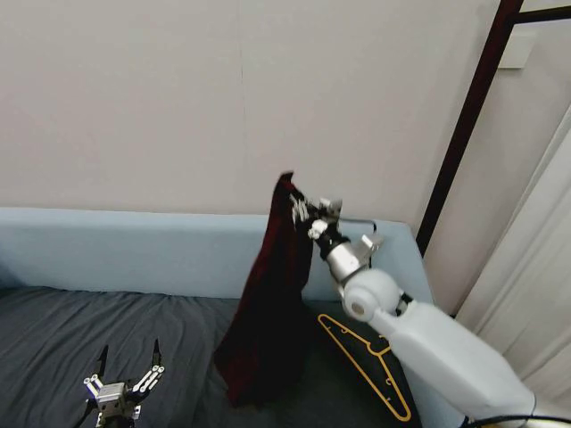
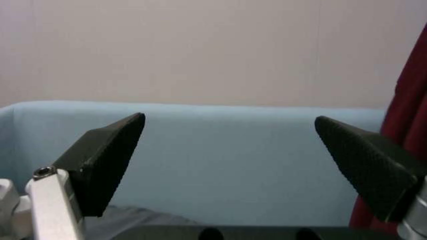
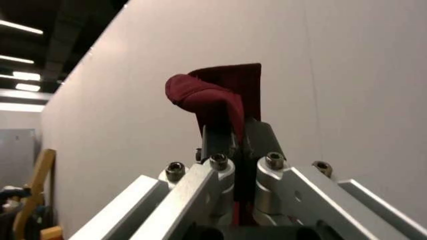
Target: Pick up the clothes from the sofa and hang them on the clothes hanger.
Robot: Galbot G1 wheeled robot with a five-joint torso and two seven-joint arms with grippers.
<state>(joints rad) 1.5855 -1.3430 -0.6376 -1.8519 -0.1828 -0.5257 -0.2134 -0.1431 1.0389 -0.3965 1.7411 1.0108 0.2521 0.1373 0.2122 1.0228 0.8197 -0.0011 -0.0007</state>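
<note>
A dark red garment (image 1: 268, 303) hangs in the air above the sofa seat, pinched at its top by my right gripper (image 1: 299, 207), which is shut on it. In the right wrist view a bunched fold of the red cloth (image 3: 213, 97) sticks out past the closed fingers (image 3: 230, 137). A yellow clothes hanger (image 1: 366, 361) lies flat on the seat below my right arm. My left gripper (image 1: 128, 366) rests low over the dark seat at the lower left, open and holding nothing; its two black fingertips (image 2: 110, 160) stand wide apart, and the red garment (image 2: 403, 125) shows beside them.
The sofa has a light blue backrest (image 1: 134, 250) and a dark grey seat (image 1: 62, 339). A plain wall rises behind it. A dark vertical pole (image 1: 464, 134) stands at the right, with pale curtain fabric (image 1: 535, 267) beyond it.
</note>
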